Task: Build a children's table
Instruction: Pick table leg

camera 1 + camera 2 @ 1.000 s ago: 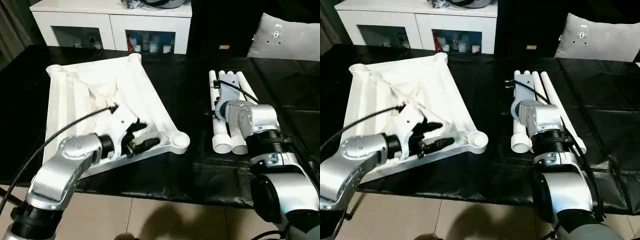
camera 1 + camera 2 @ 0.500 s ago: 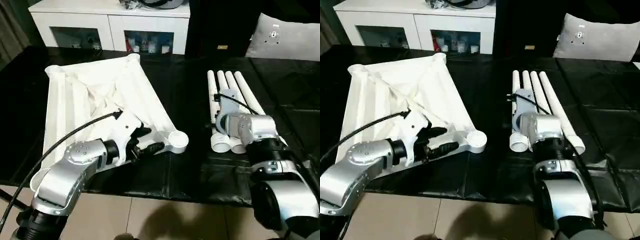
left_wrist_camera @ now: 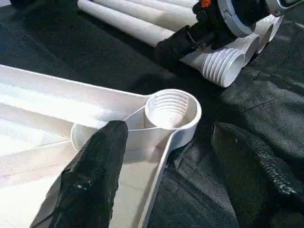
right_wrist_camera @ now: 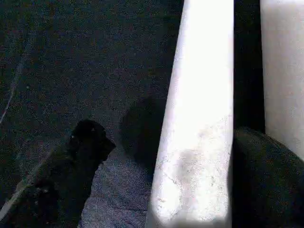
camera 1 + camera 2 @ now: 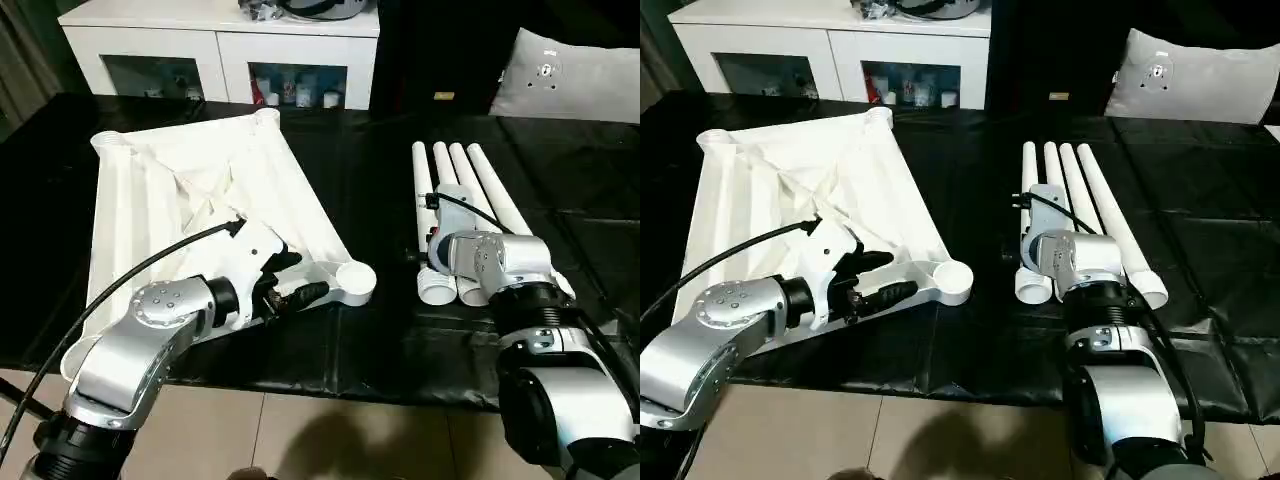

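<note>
Our left gripper [image 5: 292,283] hovers with fingers spread, straddling the near corner socket [image 3: 169,110] of the upturned table top [image 5: 190,200]; closing carelessly could shove the top along the slick black counter [image 5: 370,340]. Farther out, our right gripper [image 4: 156,156] has fingers released around the leftmost of four legs [image 5: 1070,200] lying side by side. A skewed pinch, we judge, would roll that leg [image 4: 194,118] into its neighbours.

Overhead stereo pair; close wrist views

A black sheet [image 5: 360,190] covers the counter. Behind it stands a white cabinet [image 5: 220,40]; right of the cabinet, a grey cushion [image 5: 575,75]. Near edge: beige tiles [image 5: 300,440].
</note>
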